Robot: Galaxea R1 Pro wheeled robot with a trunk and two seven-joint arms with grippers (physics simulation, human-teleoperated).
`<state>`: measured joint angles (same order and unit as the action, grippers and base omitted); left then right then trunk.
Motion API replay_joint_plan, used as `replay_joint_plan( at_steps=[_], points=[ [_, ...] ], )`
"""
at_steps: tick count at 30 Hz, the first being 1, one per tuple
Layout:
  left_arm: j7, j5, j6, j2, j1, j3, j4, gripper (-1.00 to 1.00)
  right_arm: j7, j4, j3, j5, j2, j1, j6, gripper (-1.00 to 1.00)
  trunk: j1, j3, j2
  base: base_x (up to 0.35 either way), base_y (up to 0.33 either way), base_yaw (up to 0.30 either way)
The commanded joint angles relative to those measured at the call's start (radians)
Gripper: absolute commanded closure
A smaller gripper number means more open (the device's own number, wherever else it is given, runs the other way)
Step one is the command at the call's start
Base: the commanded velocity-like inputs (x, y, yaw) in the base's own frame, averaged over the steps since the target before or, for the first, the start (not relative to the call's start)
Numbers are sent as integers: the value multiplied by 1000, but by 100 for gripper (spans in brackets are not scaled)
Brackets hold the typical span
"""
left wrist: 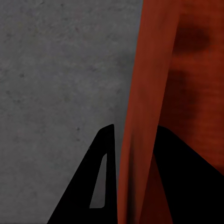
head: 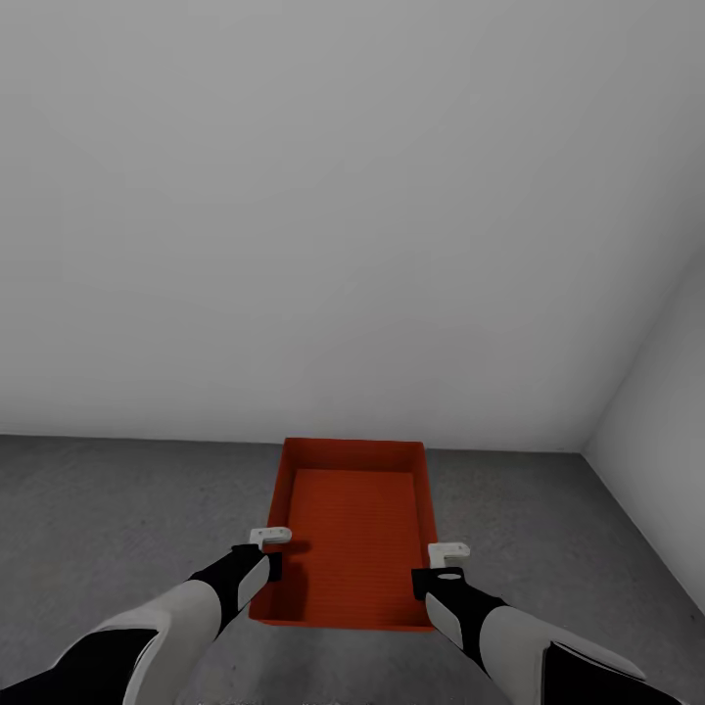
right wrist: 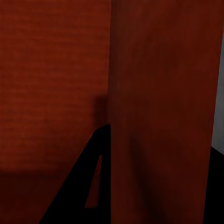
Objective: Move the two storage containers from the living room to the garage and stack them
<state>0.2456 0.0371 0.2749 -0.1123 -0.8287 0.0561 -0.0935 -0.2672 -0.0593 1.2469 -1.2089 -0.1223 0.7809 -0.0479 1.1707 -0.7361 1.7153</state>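
Head view: we see one orange-red storage container [head: 352, 529] held between both arms above the dark grey concrete floor [head: 117, 509], its open top facing up. The far short wall points toward the grey-white wall [head: 343, 215]; a second wall [head: 666, 411] closes the corner at right. Bare floor extends on the left and right of the container — more of it on the left. The left gripper [head: 271, 550] sits on the container's left long rim, the right gripper [head: 443, 566] on the right long rim, both near the end closest to us.

Left wrist view: the left gripper [left wrist: 135, 182] straddles the container wall [left wrist: 149, 93] — one finger [left wrist: 95, 186] outside over the floor [left wrist: 56, 84], the other inside, clamped on the wall.

Right wrist view: the right gripper [right wrist: 149, 186] grips the opposite wall [right wrist: 158, 102], one finger [right wrist: 86, 186] on the ribbed interior side.
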Motion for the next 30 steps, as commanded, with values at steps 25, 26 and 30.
replay_joint_plan(
  at_steps=[25,26,30],
  points=[
    [6,22,15,-1,0,-5,1,100,-21,19,-7,23,2,1,-1,100,96,-119,176,0,0,0],
    [6,23,15,-1,0,-5,1,100,-21,19,-7,23,2,1,-1,100,100,-124,183,0,0,0],
    [6,23,15,-1,0,-5,1,100,-21,19,-7,23,2,1,-1,100,103,-133,190,0,0,0]
  ],
)
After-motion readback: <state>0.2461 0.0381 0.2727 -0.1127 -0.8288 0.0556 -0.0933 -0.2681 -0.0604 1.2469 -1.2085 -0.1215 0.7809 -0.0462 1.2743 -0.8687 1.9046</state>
